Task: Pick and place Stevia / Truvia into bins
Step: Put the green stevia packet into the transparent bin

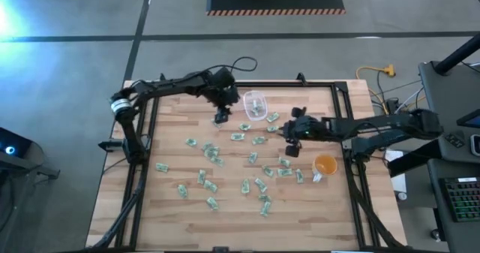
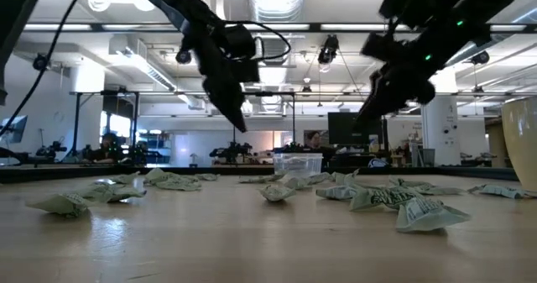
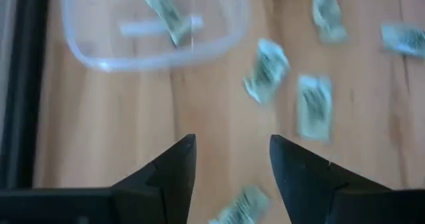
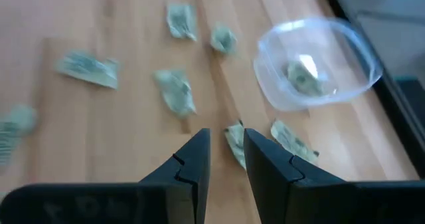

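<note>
Around the clear tub [image 1: 256, 104], scattered packets [image 1: 212, 155], orange cup [image 1: 324, 164] aside, left fingers [image 3: 174, 165] apart, right fingers [image 4: 192, 157] nearly together, both empty.

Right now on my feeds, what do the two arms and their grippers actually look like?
Both arms are dark, nearly black, jointed links with black cables along them. The left arm has a pale band at its elbow. The right arm shows small green lights by its wrist. The left gripper and right gripper each have two dark, wedge-shaped fingers tapering to blunt tips.
</note>
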Available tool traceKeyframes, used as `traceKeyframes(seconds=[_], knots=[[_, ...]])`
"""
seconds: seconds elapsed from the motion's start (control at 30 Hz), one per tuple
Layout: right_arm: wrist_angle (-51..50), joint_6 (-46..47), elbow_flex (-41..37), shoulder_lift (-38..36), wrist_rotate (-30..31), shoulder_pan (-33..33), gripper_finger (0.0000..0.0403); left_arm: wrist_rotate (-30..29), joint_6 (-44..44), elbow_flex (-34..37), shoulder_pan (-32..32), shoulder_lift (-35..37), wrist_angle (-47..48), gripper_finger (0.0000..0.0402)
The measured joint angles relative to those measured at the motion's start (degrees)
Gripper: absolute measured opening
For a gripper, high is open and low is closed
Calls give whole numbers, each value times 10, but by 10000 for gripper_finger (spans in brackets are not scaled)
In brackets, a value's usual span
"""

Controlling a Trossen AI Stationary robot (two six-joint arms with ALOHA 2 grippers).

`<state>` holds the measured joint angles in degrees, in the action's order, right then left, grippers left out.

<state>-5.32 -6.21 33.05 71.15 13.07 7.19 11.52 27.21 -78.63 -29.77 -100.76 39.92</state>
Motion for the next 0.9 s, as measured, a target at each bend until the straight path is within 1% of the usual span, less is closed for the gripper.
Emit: traceKeyframes(seconds=[0.07, 0.17, 0.23, 0.33, 0.4, 0.53, 0.73, 0.8, 0.9], knots=[[-8, 0, 17, 38, 2, 17, 82, 0, -3, 34, 2, 32, 0, 175], [-16, 2, 48, 90, 0, 45, 82, 0, -4, 91, 3, 87, -24, 176], [-29, 2, 71, 120, -19, 62, 82, 0, -4, 138, 2, 125, -40, 176], [-62, 2, 103, 156, -68, 81, 82, 0, -7, 208, 1, 191, -77, 176], [-88, 2, 117, 176, -79, 90, 82, 0, -14, 259, 1, 237, -104, 176], [-105, -3, 127, 201, -80, 102, 82, 0, -25, 356, 2, 335, -185, 176], [-98, -4, 129, 221, -80, 110, 82, -1, -28, 484, 2, 465, -330, 176], [-88, -4, 129, 227, -80, 111, 82, 0, -27, 510, 2, 498, -364, 176], [-89, -4, 133, 239, -80, 111, 82, -1, -28, 527, 2, 541, -365, 176]])
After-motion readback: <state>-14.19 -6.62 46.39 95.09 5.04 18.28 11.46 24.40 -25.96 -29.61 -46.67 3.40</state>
